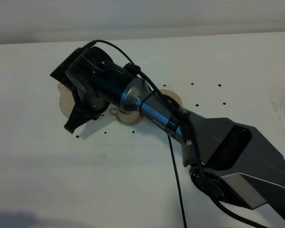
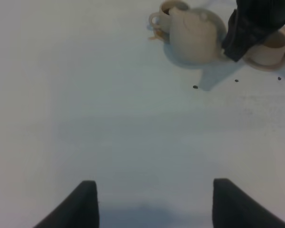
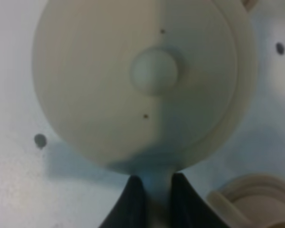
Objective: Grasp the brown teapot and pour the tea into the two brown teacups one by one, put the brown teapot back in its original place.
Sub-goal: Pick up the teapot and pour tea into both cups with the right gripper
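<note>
Right, my right tool (image 3: 156, 185) was pinched nearly shut on the loop handle (image 3: 156, 167) of the brown teapot (image 3: 99, 80), with only the handle's width between the fingers. The pot was left of centre, though I couldn't tell whether it rested on the surface (image 1: 133, 180) or hung just above, knobbed lid (image 3: 154, 71) on. The pale rim showing past its lid was the pot's own body; the wide saucer (image 3: 243, 80) lay away to the right, under my arm. My left tool (image 2: 154, 204) was half open with nothing in it, hanging over bare surface well clear of the tea set.

The two brown teacups, one (image 2: 168, 9) and the other (image 2: 271, 51), stood just by the pot, one on its right, the other behind it and hidden by my own arm in the high view. I couldn't make out whether either held tea.

Here's what worried me. That grip was a thin pinch on a slim loop, and the pot is big next to the cups, so it could swivel in the fingers under its own weight and throw the spout off. Tipped steeply, the loose-looking lid might slide off. And with the cups crowded so close, a wide swing of the pot's belly could knock one off its saucer.
</note>
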You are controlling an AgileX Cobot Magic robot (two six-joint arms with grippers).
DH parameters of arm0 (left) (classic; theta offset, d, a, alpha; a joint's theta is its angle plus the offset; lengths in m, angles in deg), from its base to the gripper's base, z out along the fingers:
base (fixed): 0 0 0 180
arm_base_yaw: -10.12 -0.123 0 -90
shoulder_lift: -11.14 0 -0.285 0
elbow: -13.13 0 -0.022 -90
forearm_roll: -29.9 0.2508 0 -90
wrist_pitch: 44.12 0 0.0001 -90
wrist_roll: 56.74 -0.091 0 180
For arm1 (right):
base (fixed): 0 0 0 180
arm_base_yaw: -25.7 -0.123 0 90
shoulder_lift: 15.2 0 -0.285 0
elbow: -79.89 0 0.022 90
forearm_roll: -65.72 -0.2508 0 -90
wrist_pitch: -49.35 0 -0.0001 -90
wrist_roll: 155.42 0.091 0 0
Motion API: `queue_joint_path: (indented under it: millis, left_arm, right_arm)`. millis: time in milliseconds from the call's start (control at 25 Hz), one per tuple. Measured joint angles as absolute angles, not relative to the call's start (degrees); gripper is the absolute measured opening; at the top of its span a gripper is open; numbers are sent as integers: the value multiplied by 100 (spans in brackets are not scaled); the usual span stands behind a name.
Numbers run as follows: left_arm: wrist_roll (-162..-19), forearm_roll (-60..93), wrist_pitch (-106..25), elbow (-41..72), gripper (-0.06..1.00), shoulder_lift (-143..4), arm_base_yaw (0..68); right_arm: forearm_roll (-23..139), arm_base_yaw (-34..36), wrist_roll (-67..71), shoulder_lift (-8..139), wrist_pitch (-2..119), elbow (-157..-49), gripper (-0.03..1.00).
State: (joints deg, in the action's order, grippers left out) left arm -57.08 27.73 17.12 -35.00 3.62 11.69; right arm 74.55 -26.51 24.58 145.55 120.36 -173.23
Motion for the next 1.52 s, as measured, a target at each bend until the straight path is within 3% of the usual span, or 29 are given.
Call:
queue_joint_path:
  millis: [400,760,1520]
  left_arm:
    - [-5708,2773,1712,-3500,50,362,1169]
    - [-5708,2773,1712,-3500,50,362,1169]
    - [-5708,2773,1712,-3500,50,362,1169]
  right_arm:
    - [7661,-2651,2458,13733,12032,-16969,9]
    - [8074,-2651,2458,12619,12022,-14943,9]
    - [9022,-2455,2872,10833,11589,-11716,9]
